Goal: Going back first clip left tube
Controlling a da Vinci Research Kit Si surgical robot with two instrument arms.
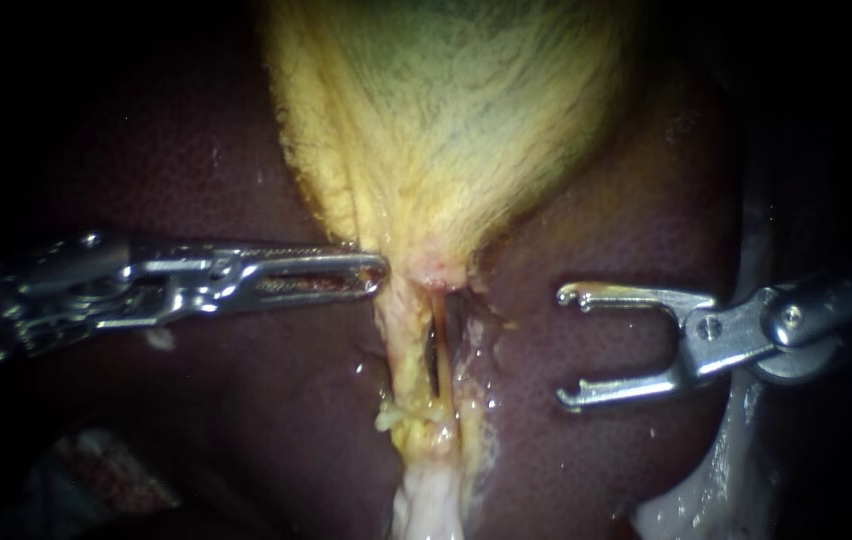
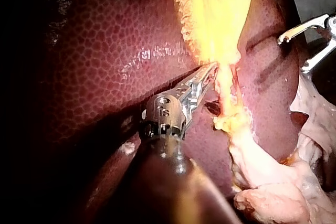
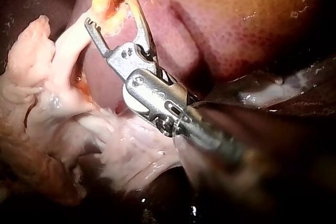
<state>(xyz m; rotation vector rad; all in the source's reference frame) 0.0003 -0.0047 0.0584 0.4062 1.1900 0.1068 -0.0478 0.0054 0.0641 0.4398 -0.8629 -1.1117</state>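
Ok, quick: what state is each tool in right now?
Left slender silver metal tool: jaws shut, gripping tissue, tip at the edge of the yellow gallbladder.
Right silver metal tool: jaws wide open, empty.

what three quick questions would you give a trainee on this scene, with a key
1. True or false: the right instrument has its jaws shut on one of the tubes.
2. The tip of the left instrument lies nearest to: A) the narrow lower end of the gallbladder; B) the white tissue below the tubes; C) the right instrument.
3. Fill in: the dark red organ under both instruments is the ____.

Key
1. False: the jaws stand wide open beside the tubes, holding nothing.
2. A.
3. The liver.
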